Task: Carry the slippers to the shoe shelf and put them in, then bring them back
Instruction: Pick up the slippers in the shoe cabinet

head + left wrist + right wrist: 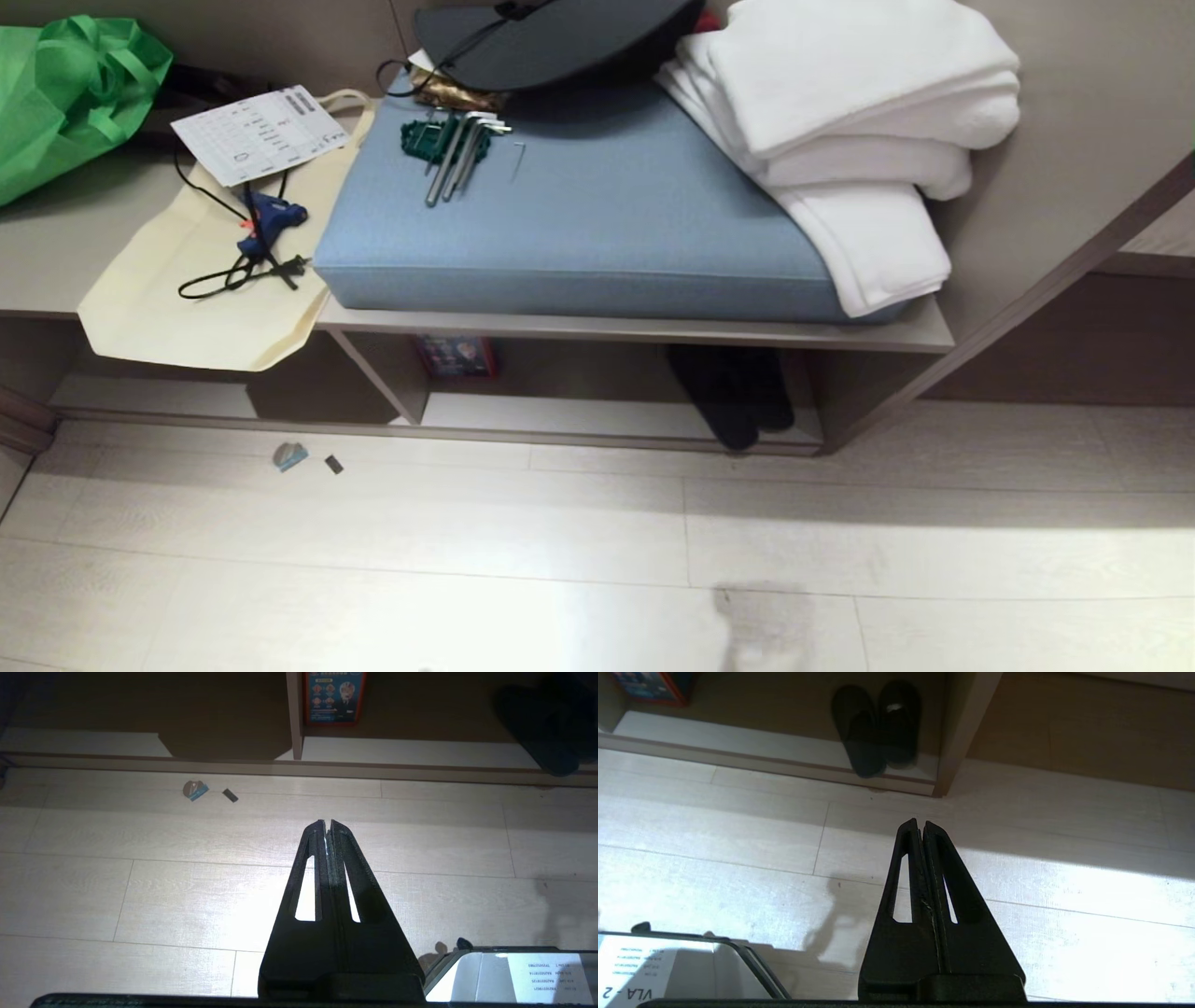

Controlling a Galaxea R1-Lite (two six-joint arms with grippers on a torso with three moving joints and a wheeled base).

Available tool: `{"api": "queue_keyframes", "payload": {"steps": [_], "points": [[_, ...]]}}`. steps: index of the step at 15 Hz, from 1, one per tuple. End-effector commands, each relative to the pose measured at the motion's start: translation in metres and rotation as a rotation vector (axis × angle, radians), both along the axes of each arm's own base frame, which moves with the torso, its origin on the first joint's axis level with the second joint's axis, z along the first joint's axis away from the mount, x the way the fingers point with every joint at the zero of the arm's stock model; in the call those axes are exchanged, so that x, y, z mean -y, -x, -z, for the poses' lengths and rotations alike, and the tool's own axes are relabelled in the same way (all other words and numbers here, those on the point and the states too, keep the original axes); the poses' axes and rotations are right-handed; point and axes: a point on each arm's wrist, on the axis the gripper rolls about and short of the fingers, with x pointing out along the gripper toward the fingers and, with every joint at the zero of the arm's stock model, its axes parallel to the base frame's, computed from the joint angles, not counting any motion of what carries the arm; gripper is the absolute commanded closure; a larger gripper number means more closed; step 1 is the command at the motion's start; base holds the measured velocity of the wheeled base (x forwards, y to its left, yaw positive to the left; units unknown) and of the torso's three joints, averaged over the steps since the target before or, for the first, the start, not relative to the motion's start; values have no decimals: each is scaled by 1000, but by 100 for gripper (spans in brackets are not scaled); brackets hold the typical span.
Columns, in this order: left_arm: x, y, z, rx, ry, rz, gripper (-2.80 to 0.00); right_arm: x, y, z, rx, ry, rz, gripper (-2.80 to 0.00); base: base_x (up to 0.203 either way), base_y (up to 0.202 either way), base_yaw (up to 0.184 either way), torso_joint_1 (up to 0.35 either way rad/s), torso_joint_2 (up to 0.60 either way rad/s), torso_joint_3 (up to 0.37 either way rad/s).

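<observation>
The dark grey slippers (733, 392) lie side by side in the right compartment of the shoe shelf (560, 415), their heels at its front lip. They also show in the right wrist view, where the slippers (878, 725) sit on the pale base board beside the shelf's end panel (957, 742), and at the edge of the left wrist view as dark slippers (546, 723). My right gripper (920, 823) hangs shut and empty over the floor, well short of them. My left gripper (326, 823) is shut and empty too, facing the shelf's divider (294, 714). Neither arm shows in the head view.
On top of the unit lie a blue cushion (579, 215), folded white towels (859, 121), a black hat (551, 37), hex keys (457, 149), a cream tote bag (205, 280) with a glue gun, and a green bag (65, 84). A red-blue box (456, 357) stands in the shelf. Small scraps (291, 455) lie on the floor.
</observation>
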Motion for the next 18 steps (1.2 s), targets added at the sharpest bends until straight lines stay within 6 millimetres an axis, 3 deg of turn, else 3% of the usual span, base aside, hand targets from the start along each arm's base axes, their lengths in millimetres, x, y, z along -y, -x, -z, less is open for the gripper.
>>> {"api": "queue_keyframes", "payload": {"steps": [1,18], "points": [[0,0,0,-1,0,0,0,0,0,0,-2,1,-1,0,0,0,0,-1,4,-203],[0,0,0,-1,0,0,0,0,0,0,-2,1,-1,0,0,0,0,1,3,-194]]}}
